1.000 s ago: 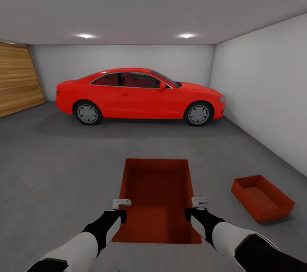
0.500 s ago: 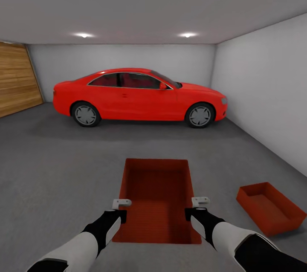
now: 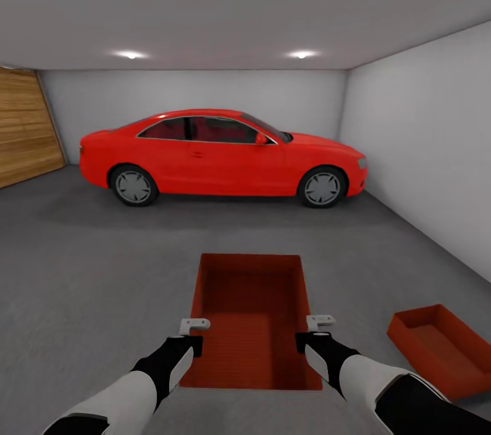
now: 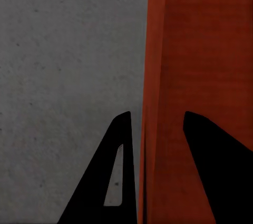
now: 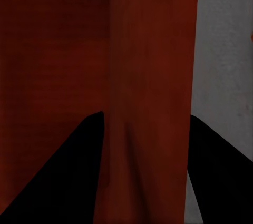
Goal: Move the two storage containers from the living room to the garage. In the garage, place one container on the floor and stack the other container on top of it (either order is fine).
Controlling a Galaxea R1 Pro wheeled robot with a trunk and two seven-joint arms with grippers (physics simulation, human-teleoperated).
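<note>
Camera shifted since earlier: second bin [image 3: 438, 352] now sits further toward lower right of frame, car [image 3: 221, 157] looks slightly larger. Left gripper [image 3: 196, 333] jaws clamp the held bin's [image 3: 251, 309] left wall, right gripper [image 3: 315, 331] jaws clamp its right wall. Held bin at lower centre, above grey floor [image 3: 88, 271]. Wood door [image 3: 27, 127] far left.
</note>
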